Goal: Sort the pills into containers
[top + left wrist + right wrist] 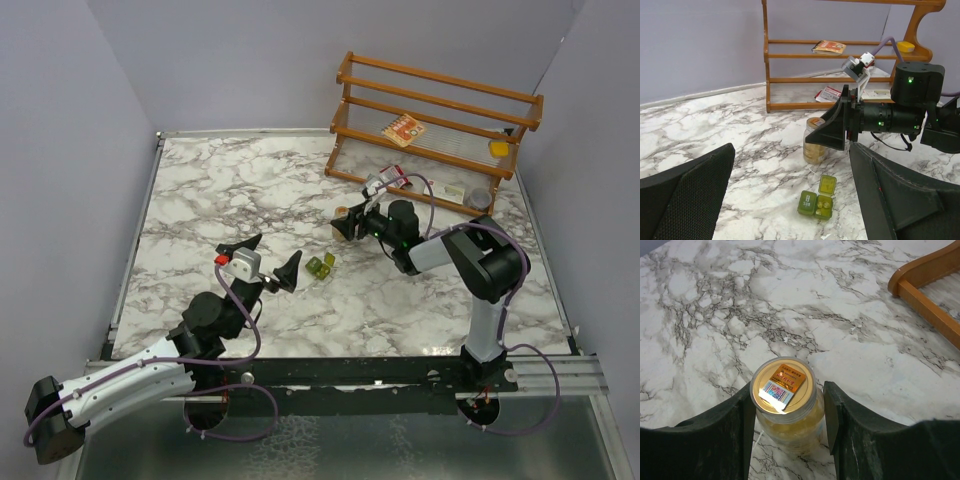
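A wooden rack (pixel 440 81) is pictured at the far right corner of a marble-patterned table (pixel 230 190), with a red-and-white carton (pixel 404 130) and a yellow block (pixel 498 148) laid on one upper shelf, a second carton (pixel 392 181) laid on the lowest, and pale purple walls (pixel 250 60) behind.

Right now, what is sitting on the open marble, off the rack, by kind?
Clear pill bottle: 1
Green pill box: 1
Total: 2
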Motion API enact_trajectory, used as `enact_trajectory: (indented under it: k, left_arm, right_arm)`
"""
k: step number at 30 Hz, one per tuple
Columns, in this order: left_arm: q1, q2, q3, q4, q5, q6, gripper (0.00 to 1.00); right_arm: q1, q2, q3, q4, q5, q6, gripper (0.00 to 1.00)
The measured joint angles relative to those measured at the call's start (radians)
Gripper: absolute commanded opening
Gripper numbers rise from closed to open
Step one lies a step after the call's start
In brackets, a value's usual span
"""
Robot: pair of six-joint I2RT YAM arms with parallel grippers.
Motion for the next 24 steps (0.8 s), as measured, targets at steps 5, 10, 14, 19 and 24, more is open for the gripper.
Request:
enact_trajectory:
  k: [5,10,14,19,24]
  left_arm:
    - [0.000,0.000,0.000,0.000,0.000,0.000,0.99]
    - [0.000,0.000,0.000,0.000,0.000,0.001,0.99]
    - [0.000,0.000,0.000,0.000,0.000,0.001,0.99]
    - [0.000,-0.009,0.000,-0.001,0.000,0.006,0.99]
    - [0.000,-0.010,0.000,-0.003,0.000,0.008,0.99]
  right_arm:
    - [0.000,-0.003,-0.009,-0.002,0.004,0.011,0.71]
    - [0.003,-0.004,-0.051,-0.016,0.014,0.013,0.84]
    - [0.013,-0.004,-0.064,-0.021,0.026,0.010,0.86]
    - [0.035,-0.014,-0.066,-0.039,0.045,-0.003,0.91]
    - [0.058,-0.094,-0.137,-0.046,0.084,-0.001,0.92]
